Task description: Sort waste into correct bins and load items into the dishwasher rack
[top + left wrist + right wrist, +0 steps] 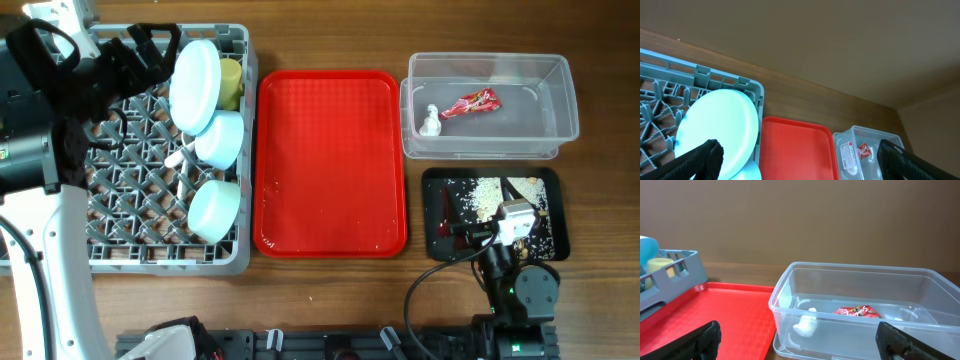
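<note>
Left gripper (799,150) wide open, empty, over the dishwasher rack (705,76), blue plate (720,125) on edge just below; right gripper (797,330), spread and empty too, faces the clear tub (850,287).

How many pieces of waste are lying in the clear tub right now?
2: the red foil wrapper toward the middle of the clear tub, and the white tissue scrap near its left wall. None looks hidden.

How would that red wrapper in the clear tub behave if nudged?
The red wrapper looks crinkled and thin, so probably light and floppy. On the smooth floor of the clear tub, it would likely slide, not roll.
</note>
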Robot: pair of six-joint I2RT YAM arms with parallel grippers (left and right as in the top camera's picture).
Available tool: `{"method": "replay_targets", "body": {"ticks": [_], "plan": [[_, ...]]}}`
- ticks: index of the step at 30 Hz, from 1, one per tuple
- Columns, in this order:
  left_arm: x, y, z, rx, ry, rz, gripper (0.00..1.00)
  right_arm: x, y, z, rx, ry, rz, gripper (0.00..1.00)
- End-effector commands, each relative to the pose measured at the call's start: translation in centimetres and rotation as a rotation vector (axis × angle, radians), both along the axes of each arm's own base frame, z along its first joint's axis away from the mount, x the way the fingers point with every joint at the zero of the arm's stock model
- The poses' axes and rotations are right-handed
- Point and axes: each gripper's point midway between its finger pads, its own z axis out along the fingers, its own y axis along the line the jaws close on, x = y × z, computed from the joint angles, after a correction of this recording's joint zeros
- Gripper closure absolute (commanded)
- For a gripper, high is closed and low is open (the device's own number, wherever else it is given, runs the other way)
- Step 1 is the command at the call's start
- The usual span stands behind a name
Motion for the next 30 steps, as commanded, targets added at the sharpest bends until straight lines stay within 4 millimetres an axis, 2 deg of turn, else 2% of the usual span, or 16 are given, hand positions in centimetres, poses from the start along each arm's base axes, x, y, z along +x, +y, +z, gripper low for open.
{"method": "replay_targets", "body": {"ticks": [1, 6, 8, 10, 12, 14, 16, 18, 19, 20, 21, 23, 24, 26, 28, 30], "plan": [[0.0, 0.0, 0.2, 0.006, -0.008, 0.001, 0.0, -0.1, 0.3, 0.3, -0.017, -0.018, 0.017, 0.0], [-0.2, -0.3, 0.0, 0.004, 0.003, -0.004, 0.0, -0.1, 0.3, 0.3, -0.018, -0.018, 0.017, 0.0], [-1.0, -1.3, 1.0, 0.009, -0.024, -0.028, 0.0, -0.1, 0.3, 0.3, -0.017, -0.017, 0.017, 0.0], [-2.9, -3.2, 3.2, 0.019, -0.087, -0.07, 0.0, -0.1, 0.3, 0.3, -0.017, -0.015, 0.017, 0.0], [-5.8, -5.4, 5.6, 0.028, -0.165, -0.124, 0.0, -0.1, 0.3, 0.3, -0.017, -0.015, 0.017, 0.0], [-9.6, -7.7, 5.8, 0.027, -0.208, -0.193, 0.0, -0.1, 0.3, 0.3, -0.017, -0.015, 0.017, 0.0], [-12.6, -8.7, 4.0, 0.023, -0.21, -0.23, 0.0, -0.1, 0.3, 0.3, -0.017, -0.015, 0.017, 0.0], [-15.2, -8.6, -0.2, 0.022, -0.177, -0.228, 0.0, -0.1, 0.3, 0.3, -0.018, -0.015, 0.017, 0.0], [-16.7, -8.6, -4.1, 0.018, -0.134, -0.228, 0.0, -0.1, 0.3, 0.3, -0.017, -0.015, 0.017, 0.0], [-19.2, -8.3, -11.4, 0.015, -0.026, -0.214, 0.0, -0.1, 0.3, 0.3, -0.018, -0.015, 0.017, 0.0], [-20.1, -7.9, -14.1, 0.02, 0.019, -0.193, 0.0, -0.1, 0.3, 0.3, -0.018, -0.015, 0.017, 0.0], [-20.3, -7.4, -16.6, 0.035, 0.004, -0.168, 0.0, -0.1, 0.3, 0.3, -0.017, -0.015, 0.017, 0.0], [-19.7, -7.2, -16.7, 0.044, -0.045, -0.157, 0.0, -0.1, 0.3, 0.3, -0.017, -0.015, 0.017, 0.0], [-18.2, -7.1, -15.3, 0.057, -0.199, -0.145, 0.0, -0.1, 0.3, 0.3, -0.018, -0.015, 0.017, 0.0], [-16.4, -6.8, -11.6, 0.08, -0.48, -0.111, 0.0, -0.1, 0.3, 0.3, -0.017, -0.015, 0.017, 0.01], [-15.9, -6.1, -9.5, 0.096, -0.661, -0.059, 0.0, -0.1, 0.3, 0.3, -0.017, -0.015, 0.017, 0.0]]}}
